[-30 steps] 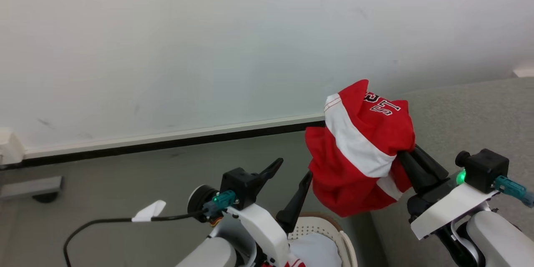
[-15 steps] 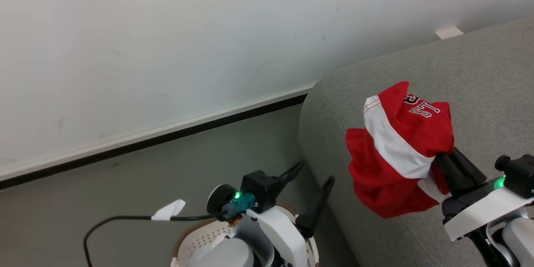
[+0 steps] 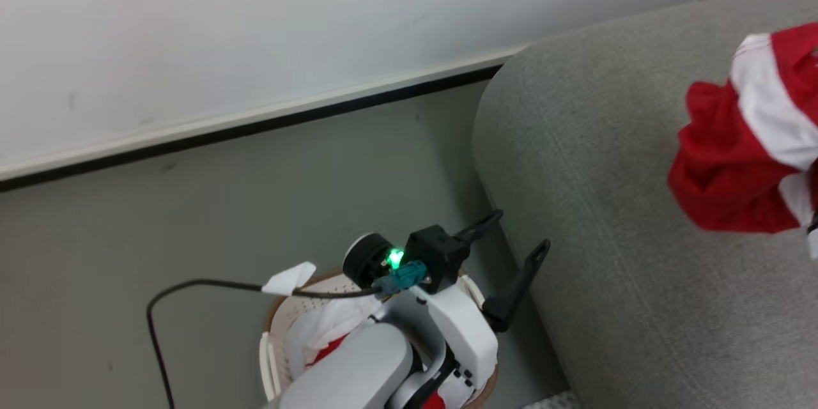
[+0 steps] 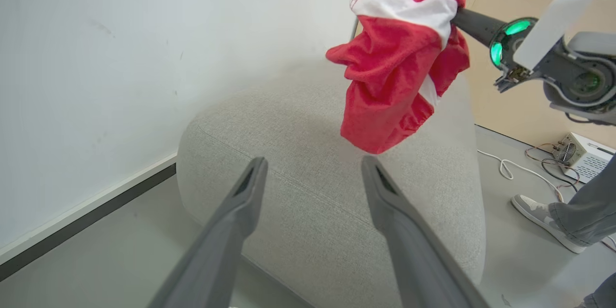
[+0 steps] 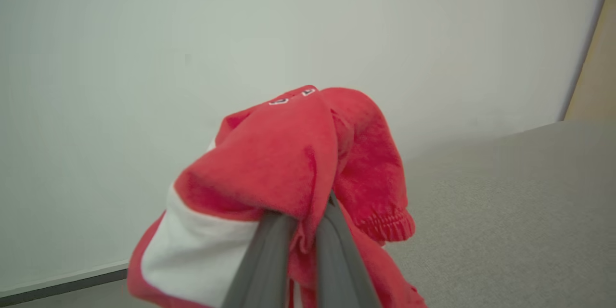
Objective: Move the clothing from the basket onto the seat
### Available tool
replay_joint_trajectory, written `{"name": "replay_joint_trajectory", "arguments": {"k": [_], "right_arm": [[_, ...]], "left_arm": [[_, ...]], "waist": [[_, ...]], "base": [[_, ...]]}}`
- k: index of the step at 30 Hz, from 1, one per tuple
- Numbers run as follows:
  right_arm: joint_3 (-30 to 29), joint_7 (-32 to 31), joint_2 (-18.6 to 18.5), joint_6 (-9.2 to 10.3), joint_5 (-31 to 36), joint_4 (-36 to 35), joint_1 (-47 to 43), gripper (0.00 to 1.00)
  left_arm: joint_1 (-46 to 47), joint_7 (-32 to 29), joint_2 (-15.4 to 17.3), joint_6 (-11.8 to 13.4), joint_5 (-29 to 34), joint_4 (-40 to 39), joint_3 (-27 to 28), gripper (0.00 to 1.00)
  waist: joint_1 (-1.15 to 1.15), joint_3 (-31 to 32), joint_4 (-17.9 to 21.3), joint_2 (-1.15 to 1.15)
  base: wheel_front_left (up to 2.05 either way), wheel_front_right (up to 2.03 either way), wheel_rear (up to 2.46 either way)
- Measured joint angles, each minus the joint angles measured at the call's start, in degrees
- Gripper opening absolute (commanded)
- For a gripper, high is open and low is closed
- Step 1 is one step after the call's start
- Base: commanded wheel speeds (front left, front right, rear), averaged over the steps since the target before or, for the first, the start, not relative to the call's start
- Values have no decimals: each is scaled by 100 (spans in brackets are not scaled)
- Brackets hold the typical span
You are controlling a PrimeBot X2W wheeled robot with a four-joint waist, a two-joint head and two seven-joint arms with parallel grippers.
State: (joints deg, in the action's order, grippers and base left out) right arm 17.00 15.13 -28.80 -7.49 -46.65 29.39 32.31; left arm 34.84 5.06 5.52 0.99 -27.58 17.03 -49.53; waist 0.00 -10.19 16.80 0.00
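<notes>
The red clothing (image 3: 741, 166) hangs bunched at the right edge of the head view, held up over the grey sofa (image 3: 594, 217). The right gripper (image 5: 308, 211) is clamped tight on it (white panel lower left). Bottom centre, the left gripper (image 3: 514, 236) gapes wide, holding nothing, between the basket (image 3: 267, 345) and the sofa.

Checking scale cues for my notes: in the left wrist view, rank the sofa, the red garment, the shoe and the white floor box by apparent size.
1. sofa
2. red garment, clearly smaller than the sofa
3. shoe and white box: they look about alike and both lie farther off, so I leave them unranked.
</notes>
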Motion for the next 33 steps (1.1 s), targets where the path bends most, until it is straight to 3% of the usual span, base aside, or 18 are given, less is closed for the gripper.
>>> {"name": "replay_joint_trajectory", "arguments": {"k": [7,14,20,21,22,23,26,33], "right_arm": [[-758,-98,-278,0,181,1115,1339,0],[-1411,-89,-683,0,829,2486,2638,0],[-1986,-16,-556,0,1464,3481,3042,0],[-2083,-16,-516,0,1581,3551,3042,18],[-2160,-15,-481,0,1680,3602,3038,49],[-2239,-14,-444,0,1818,3620,3014,100],[-2596,-9,-287,0,2116,3336,2787,100],[-3266,2,382,0,2583,1777,1474,100]], "left_arm": [[832,-35,-91,-187,222,87,-71,100],[1486,111,-193,-230,291,194,-86,100],[1533,328,-236,-170,240,434,-148,100],[1522,361,-237,-169,224,488,-157,100],[1514,391,-240,-170,223,541,-165,100],[1505,417,-240,-171,211,587,-167,100],[1454,505,-180,-168,147,703,-107,100],[1151,713,42,-91,-44,861,109,100]], "waist": [[1,-860,-363,0],[2,-1770,-823,0],[2,-2209,-1286,0],[2,-2254,-1334,0],[2,-2283,-1372,0],[2,-2289,-1391,0],[2,-2214,-1361,0],[1,-1788,-1183,0]], "base": [[0,0,0],[0,0,0],[0,0,0],[0,0,0],[0,0,0],[0,0,0],[0,0,0],[0,0,0]]}}
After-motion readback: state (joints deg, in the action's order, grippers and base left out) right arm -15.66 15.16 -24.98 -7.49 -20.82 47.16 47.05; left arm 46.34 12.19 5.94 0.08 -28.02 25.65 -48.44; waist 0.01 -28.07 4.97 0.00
